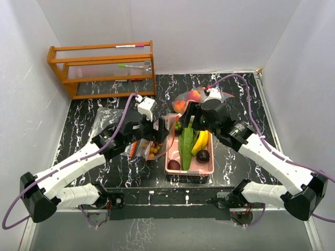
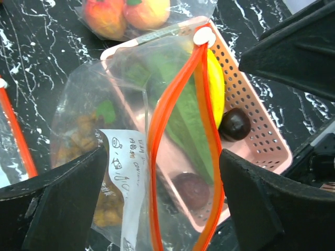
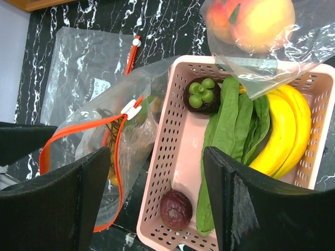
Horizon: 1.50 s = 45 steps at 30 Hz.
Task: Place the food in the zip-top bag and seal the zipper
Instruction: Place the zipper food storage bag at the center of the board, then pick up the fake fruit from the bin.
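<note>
We look down on a black marbled tabletop (image 1: pixel 78 125). Near the middle of its near edge sits a pink basket (image 1: pixel 211 162) holding bananas (image 3: pixel 285 130), a long green vegetable (image 3: pixel 230 125), a mangosteen (image 3: pixel 203 97) and a dark purple fruit (image 3: pixel 176 209). The zip-top bag (image 2: pixel 125 83) leans against the basket's left side with its mouth gaping, likely so food can drop straight in. Tan longans (image 2: pixel 107 209) already lie inside it.

The left gripper (image 2: pixel 162 209) straddles the bag's orange zipper (image 2: pixel 157 130), jaws spread wide and grasping nothing. The right gripper (image 3: pixel 157 209) hangs over the basket's far end, also released and empty. We judge it ready to pick a fruit.

The left wrist view best shows the zipper parted into a loop, with the white slider (image 2: pixel 204 36) at its far end. The right wrist view shows what the basket holds, and a second bag of peaches (image 3: pixel 261 21) overlapping the basket's far rim. Only the top view shows both arms converging.
</note>
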Motion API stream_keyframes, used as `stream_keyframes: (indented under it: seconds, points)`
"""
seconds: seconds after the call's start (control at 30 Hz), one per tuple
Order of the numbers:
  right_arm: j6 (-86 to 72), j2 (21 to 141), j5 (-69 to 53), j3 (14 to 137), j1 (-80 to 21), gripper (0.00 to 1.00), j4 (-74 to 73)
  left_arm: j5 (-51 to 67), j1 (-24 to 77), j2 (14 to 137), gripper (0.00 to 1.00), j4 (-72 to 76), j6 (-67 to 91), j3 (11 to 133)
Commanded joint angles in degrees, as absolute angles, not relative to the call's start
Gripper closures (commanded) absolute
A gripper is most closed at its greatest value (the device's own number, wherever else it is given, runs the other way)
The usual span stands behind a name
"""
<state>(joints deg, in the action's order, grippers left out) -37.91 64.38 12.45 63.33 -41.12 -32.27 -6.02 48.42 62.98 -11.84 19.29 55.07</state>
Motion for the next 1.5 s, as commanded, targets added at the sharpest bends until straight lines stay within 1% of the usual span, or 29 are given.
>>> stream_keyframes:
  seconds: [0.0,0.3,0.47,0.6,0.73,0.93,1.0,1.13,1.23,1.33,1.4,1.47]
  points:
    - [-39.03,64.02,13.13,65.99,-40.84,0.26,-28.28,-3.81,48.16,60.48,0.03,-10.68,18.36,56.30]
    - [-42.16,62.16,15.57,63.90,-40.43,0.28,-23.39,-5.80,48.16,57.29,0.03,-11.36,14.69,58.11]
    - [-42.75,64.90,15.51,65.09,-39.09,0.31,-23.00,-8.68,48.16,58.25,0.03,-13.27,11.34,62.61]
    - [-43.69,67.58,10.41,64.87,-35.64,0.34,-22.05,-10.34,48.14,57.73,0.03,-13.03,9.76,63.31]
    - [-46.83,68.29,0.54,61.92,-30.29,0.36,-17.23,-11.47,48.16,57.15,0.03,-13.40,9.46,62.97]
    - [-51.65,67.99,-5.32,59.42,-26.43,0.40,-12.02,-12.62,48.16,56.17,0.03,-13.74,9.19,62.23]
    - [-50.70,68.85,-7.03,60.26,-26.43,0.44,-12.25,-13.29,48.16,55.95,0.03,-13.91,8.92,62.07]
    - [-48.72,68.15,-5.81,61.10,-26.39,0.45,-17.17,-12.68,48.13,56.06,0.03,-13.57,9.28,61.54]
    - [-46.26,65.76,-3.98,59.57,-26.25,0.44,-18.87,-11.18,48.16,56.14,0.04,-12.49,9.67,60.97]
    - [-45.72,65.37,-5.50,59.28,-25.90,0.41,-20.35,-10.56,48.16,56.53,0.03,-11.71,9.10,60.80]
    - [-45.48,65.39,-6.09,59.51,-25.87,0.40,-21.21,-10.48,48.16,57.13,0.03,-11.78,9.08,61.23]
    - [-44.14,65.24,-4.19,60.38,-25.85,0.40,-23.34,-9.86,48.16,57.34,0.03,-10.98,9.32,61.15]
